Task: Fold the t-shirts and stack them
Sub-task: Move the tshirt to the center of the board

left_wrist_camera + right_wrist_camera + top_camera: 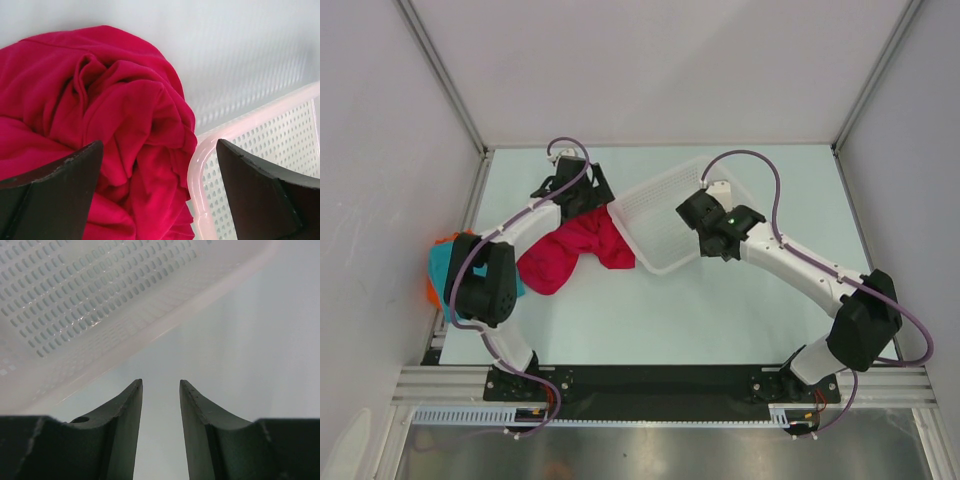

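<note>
With left gripper [159, 145] spread wide and empty, pinch soft, light, floppy red t-shirt [100, 100] at thick bunch between its fingers [55, 190].

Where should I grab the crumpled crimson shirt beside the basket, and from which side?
Probably the raised bunched ridge on the crimson shirt, from above, keeping clear of the white basket rim: the folds stand proud and pinch easily.
</note>
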You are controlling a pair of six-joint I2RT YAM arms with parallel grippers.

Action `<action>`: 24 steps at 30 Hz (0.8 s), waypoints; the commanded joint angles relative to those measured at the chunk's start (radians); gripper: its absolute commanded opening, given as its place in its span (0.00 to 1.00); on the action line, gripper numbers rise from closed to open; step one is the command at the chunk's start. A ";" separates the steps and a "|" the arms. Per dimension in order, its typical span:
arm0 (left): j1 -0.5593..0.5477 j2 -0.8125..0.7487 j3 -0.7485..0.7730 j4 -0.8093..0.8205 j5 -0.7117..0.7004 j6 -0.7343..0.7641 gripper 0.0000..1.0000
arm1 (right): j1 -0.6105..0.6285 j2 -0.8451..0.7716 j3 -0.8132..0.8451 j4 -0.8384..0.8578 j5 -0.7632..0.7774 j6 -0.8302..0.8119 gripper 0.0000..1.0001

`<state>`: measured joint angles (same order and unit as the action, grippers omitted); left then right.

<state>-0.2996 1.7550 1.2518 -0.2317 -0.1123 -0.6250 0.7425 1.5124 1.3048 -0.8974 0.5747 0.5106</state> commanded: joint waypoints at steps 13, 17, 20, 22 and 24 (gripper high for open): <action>0.034 0.006 0.000 0.034 -0.030 -0.058 1.00 | -0.005 0.017 0.062 0.012 -0.006 -0.024 0.41; 0.039 0.084 0.026 0.022 -0.001 -0.071 1.00 | -0.003 0.025 0.071 0.008 -0.007 -0.029 0.41; 0.040 0.142 0.046 0.003 0.034 -0.081 1.00 | -0.003 0.029 0.080 0.003 -0.007 -0.030 0.41; 0.042 0.161 0.054 -0.003 0.063 -0.088 1.00 | -0.003 0.031 0.086 -0.003 -0.006 -0.034 0.41; 0.040 0.188 0.060 -0.014 0.086 -0.088 1.00 | -0.003 0.031 0.096 -0.006 -0.010 -0.035 0.40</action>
<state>-0.2592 1.9011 1.2716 -0.2192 -0.0948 -0.6876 0.7418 1.5394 1.3468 -0.9001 0.5621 0.4931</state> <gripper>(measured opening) 0.996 0.406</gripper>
